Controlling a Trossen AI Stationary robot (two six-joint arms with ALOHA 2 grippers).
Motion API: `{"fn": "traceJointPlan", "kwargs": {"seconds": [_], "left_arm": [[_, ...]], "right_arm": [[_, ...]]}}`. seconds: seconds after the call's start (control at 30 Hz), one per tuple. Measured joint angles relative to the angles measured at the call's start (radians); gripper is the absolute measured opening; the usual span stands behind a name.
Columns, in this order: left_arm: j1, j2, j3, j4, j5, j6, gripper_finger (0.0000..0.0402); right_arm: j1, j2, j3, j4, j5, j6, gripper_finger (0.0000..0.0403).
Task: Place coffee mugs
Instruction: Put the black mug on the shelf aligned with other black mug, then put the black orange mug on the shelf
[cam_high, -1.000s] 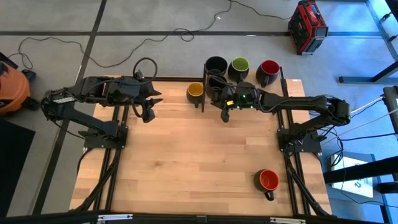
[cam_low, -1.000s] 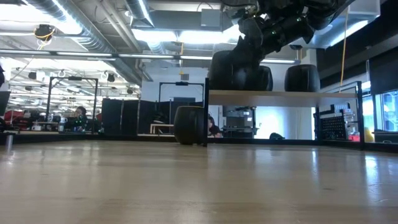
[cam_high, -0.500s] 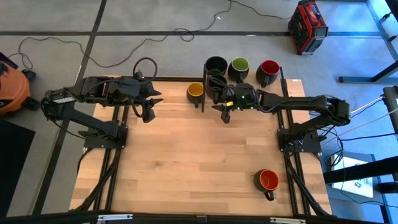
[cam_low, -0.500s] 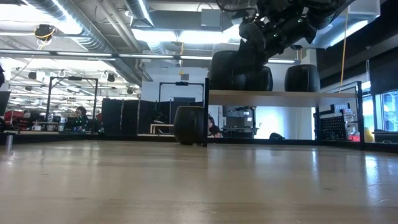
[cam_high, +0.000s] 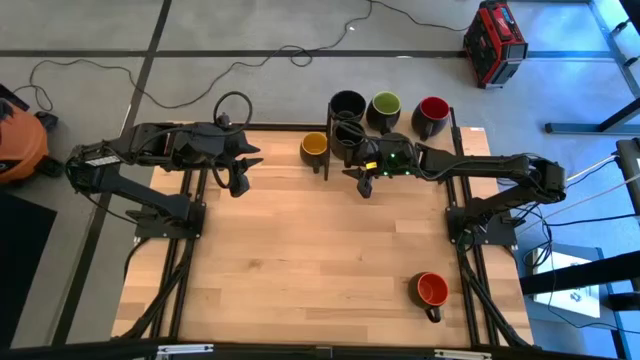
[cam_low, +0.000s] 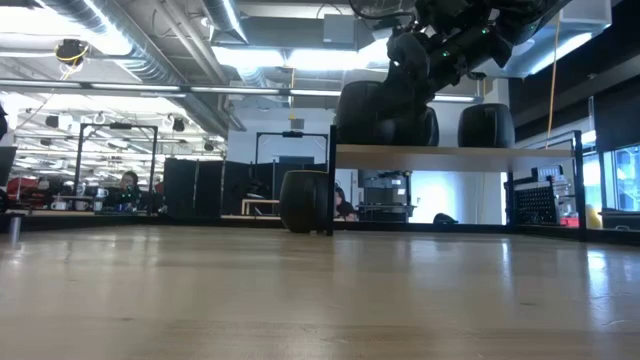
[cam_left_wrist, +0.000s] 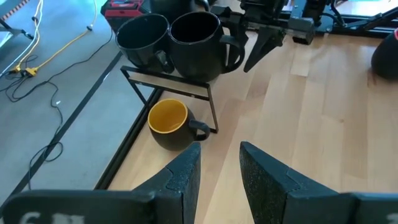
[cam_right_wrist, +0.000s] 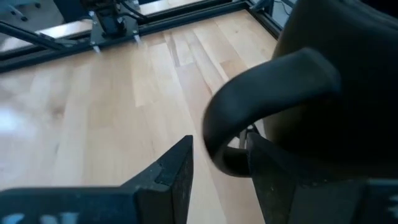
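— On the raised wooden shelf (cam_low: 455, 152) at the counter's far edge, what stands?

— Four dark round mugs: two with black insides (cam_high: 347, 104) (cam_left_wrist: 196, 40), one green inside (cam_high: 385, 105), one red inside (cam_high: 433, 110). All are empty.

— And beside that shelf?

— A yellow-lined mug (cam_high: 314, 147) sits on the light wooden counter (cam_high: 300, 240) just beside the shelf's frame, also empty. An orange-red-lined mug (cam_high: 431, 290) stands well apart from the shelf, near the counter's front right corner.

— The grippers?

— The right gripper (cam_right_wrist: 217, 165) is at the shelf, fingers narrowly parted about the nearer black mug's handle (cam_right_wrist: 261, 99). The left gripper (cam_left_wrist: 219, 168) hovers over the counter left of the shelf, fingers slightly apart, holding nothing.
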Motion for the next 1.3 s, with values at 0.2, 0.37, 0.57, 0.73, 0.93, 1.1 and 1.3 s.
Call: {"fn": "traceJointPlan", "kwargs": {"seconds": [0.2,0.37,0.57,0.73,0.93,1.1,1.3], "left_arm": [[0.0,0.0,0.0,0.001,0.0,0.007,0.0105],[0.0,0.0,0.0,0.001,0.0,0.007,0.0105],[0.0,0.0,0.0,0.001,0.0,0.007,0.0105],[0.0,0.0,0.0,0.001,0.0,0.007,0.0105],[0.0,0.0,0.0,0.02,0.001,0.017,0.0105],[0.0,0.008,0.0,0.084,0.092,0.06,0.0105],[0.0,0.047,0.001,0.126,0.202,0.139,0.0105]], "right_arm": [[0.0,-0.034,0.0,-0.031,0.001,0.023,0.0135],[0.0,-0.077,0.0,-0.081,0.002,0.026,0.0135],[0.0,-0.123,0.0,-0.149,-0.014,0.051,0.0135],[0.0,-0.204,0.0,-0.245,-0.08,0.1,0.0135],[0.043,-0.347,0.0,-0.379,-0.206,0.309,0.0135],[0.178,-0.433,0.001,-0.395,-0.192,0.486,0.0135],[0.396,-0.385,0.133,-0.488,0.01,0.596,0.0135]]}}
